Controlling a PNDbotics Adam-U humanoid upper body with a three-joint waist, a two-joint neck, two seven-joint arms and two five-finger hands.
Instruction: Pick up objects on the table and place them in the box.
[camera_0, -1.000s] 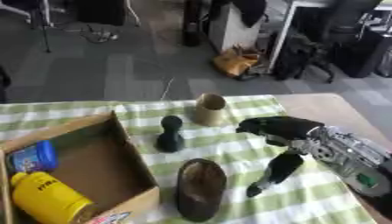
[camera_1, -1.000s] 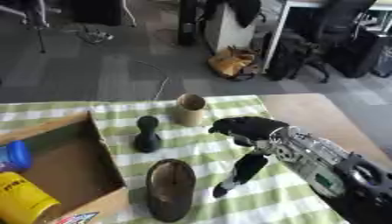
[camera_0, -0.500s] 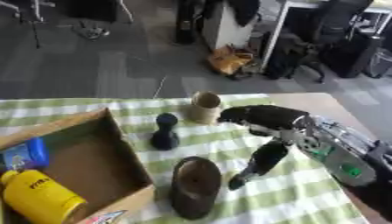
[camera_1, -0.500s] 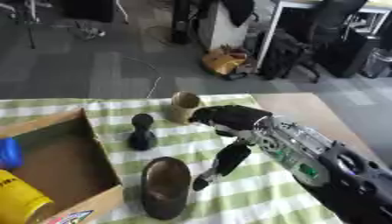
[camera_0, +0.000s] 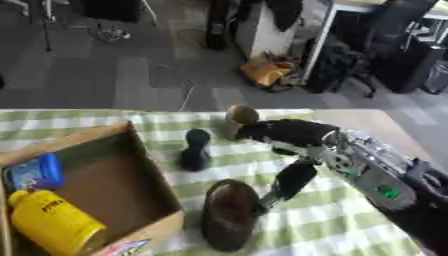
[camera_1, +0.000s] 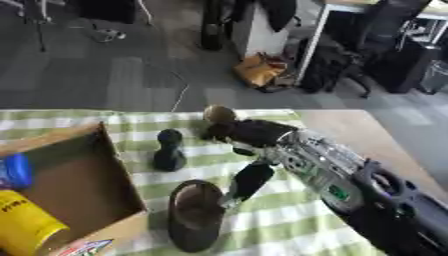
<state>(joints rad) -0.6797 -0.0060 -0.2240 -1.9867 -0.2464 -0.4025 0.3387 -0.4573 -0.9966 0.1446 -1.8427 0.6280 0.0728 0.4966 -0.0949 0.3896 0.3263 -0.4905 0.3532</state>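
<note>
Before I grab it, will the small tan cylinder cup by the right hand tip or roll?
The tan cylinder cup stands upright, about as wide as tall, so a sideways nudge from the right hand would more likely slide it than topple it. If knocked down, its round wall would likely let it roll on the checked cloth.

The robot's black right hand (camera_0: 284, 134) partly hides the tan cup (camera_0: 241, 115); the yellow bottle (camera_0: 51, 225) is cut off at the near-left edge.

We list the table (camera_0: 350, 235) across the lower frame. Lower left: box (camera_0: 105, 150), holding a bottle (camera_0: 52, 227) at bottom and a can (camera_0: 37, 171) above it. Centre: dumbbell-shaped piece (camera_0: 195, 150). Below it: dark cup (camera_0: 229, 214). Upper centre: cup (camera_0: 238, 117). Right robot hand (camera_0: 284, 134) touching the cup's right side.
</note>
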